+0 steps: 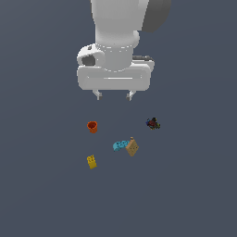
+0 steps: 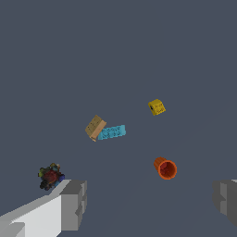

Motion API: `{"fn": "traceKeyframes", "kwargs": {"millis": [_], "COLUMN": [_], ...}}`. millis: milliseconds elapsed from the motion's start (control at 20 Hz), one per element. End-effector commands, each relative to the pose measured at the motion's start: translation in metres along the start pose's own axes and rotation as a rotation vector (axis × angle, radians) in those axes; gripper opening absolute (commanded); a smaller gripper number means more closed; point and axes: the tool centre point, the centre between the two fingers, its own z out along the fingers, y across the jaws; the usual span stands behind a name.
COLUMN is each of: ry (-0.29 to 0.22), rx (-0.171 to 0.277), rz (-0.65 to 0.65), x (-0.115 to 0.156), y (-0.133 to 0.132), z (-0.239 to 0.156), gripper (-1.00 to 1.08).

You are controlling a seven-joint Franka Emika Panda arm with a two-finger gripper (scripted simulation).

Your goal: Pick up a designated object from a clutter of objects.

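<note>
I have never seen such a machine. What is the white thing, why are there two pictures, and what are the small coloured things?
The white thing is a simulated robot arm ending in a gripper, a two-fingered hand. One picture comes from a camera off the arm, the other from a camera on its wrist, where the grey blocks are its fingers. On the grey surface lie five small things: an orange cup, a yellow block, a light-blue piece touching a tan box, and a dark lumpy object, which it must pick up. The gripper is open and holds nothing.
</note>
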Motion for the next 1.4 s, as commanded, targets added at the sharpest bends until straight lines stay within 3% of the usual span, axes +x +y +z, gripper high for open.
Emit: {"fn": "traceKeyframes", "kwargs": {"millis": [0,450,800,1350], "ry": [0.000,-0.045,-0.044,-0.043], "rx": [0.000,0.005,0.003,-0.006], "rz": [0.000,0.016,0.006,-0.099], "x": [0.000,-0.012,-0.011,-0.015], "y": [0.000,0.004,-0.001,-0.052], "z": [0.000,0.011,0.016,0.071], "gripper": [1.00,1.00,1.00,1.00]}}
